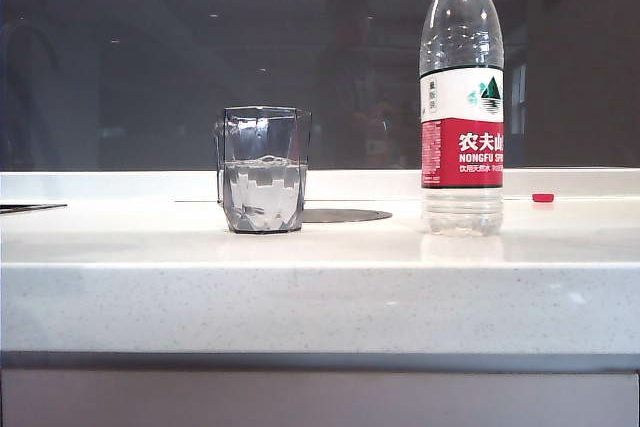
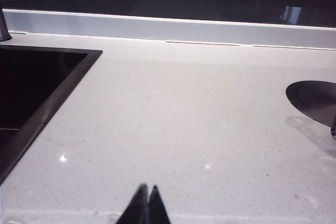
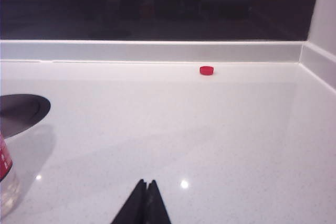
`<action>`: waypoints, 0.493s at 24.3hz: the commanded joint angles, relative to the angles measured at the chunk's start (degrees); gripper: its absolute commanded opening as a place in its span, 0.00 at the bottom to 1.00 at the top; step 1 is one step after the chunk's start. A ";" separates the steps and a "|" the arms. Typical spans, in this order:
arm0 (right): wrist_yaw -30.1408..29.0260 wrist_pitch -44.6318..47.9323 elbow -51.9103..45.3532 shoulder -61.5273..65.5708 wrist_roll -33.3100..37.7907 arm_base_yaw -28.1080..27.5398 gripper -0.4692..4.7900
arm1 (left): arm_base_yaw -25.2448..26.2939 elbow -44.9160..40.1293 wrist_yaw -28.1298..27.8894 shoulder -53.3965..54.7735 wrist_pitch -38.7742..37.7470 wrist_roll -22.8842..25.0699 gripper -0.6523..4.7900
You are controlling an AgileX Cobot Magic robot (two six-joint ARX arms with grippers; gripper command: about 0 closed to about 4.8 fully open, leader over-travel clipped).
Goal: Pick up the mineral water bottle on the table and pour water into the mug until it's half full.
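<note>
The mineral water bottle (image 1: 461,97) stands uncapped on the counter (image 1: 320,277), right of the mug (image 1: 262,169) — thin, squeezable plastic, best held at the label. Left pincer (image 2: 146,188) and right pincer (image 3: 145,183) are both pressed together — empty.

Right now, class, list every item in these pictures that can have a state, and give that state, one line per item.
mineral water bottle: upright on the table, uncapped, a little water at the bottom.
mug: upright, roughly half full of water.
red cap: off the bottle, lying near the back wall.
left gripper: shut, empty, above bare countertop beside the sink.
right gripper: shut, empty, clear of the bottle.
</note>
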 commanded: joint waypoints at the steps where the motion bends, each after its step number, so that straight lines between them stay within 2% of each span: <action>1: 0.26 1.95 -0.20 -0.13 -0.13 0.00 0.09 | 0.07 0.15 0.24 0.02 0.37 0.09 0.11; 12: 0.09 1.79 -0.20 -0.13 0.07 0.00 0.09 | 0.07 0.15 0.24 0.02 0.37 0.11 0.11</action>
